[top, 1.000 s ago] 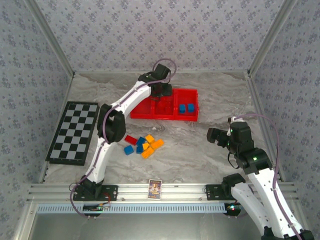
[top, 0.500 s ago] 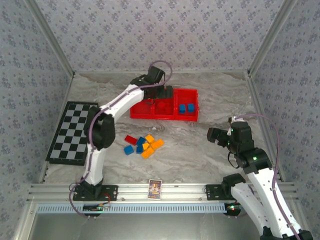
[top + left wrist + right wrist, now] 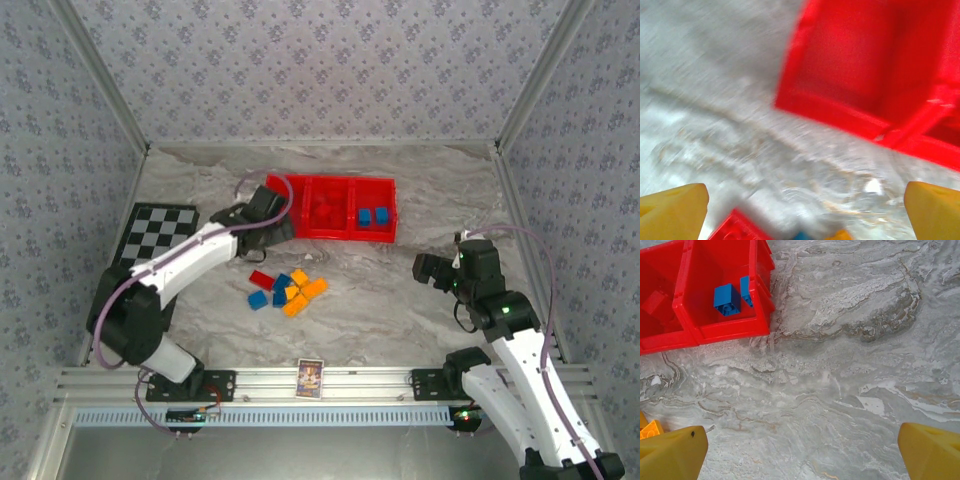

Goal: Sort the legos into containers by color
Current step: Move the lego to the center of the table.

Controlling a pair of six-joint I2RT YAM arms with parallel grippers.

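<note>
The red tray (image 3: 375, 185) lies at the back of the table. Its right compartment holds two blue legos (image 3: 372, 216) (image 3: 726, 300), and the middle one holds red legos (image 3: 322, 210) (image 3: 655, 300). A loose pile of red (image 3: 262, 279), blue (image 3: 258, 300) and orange legos (image 3: 315, 288) sits in front of the tray. My left gripper (image 3: 275, 222) (image 3: 802, 212) is open and empty beside the tray's left end (image 3: 865, 65), above the pile's far edge, where a red lego (image 3: 735, 227) shows. Over bare table to the right hangs my right gripper (image 3: 422, 270) (image 3: 800, 452), open and empty.
A black-and-white checkered board (image 3: 148, 262) lies along the left side. A small printed card (image 3: 310, 378) stands on the front rail. Patterned walls close in the table on three sides. An orange lego (image 3: 650, 430) peeks in at the right wrist view's lower left.
The left arm has swung back from over the tray's middle compartment to the tray's left front, opening its jaws on the way. The right arm has stayed put.
</note>
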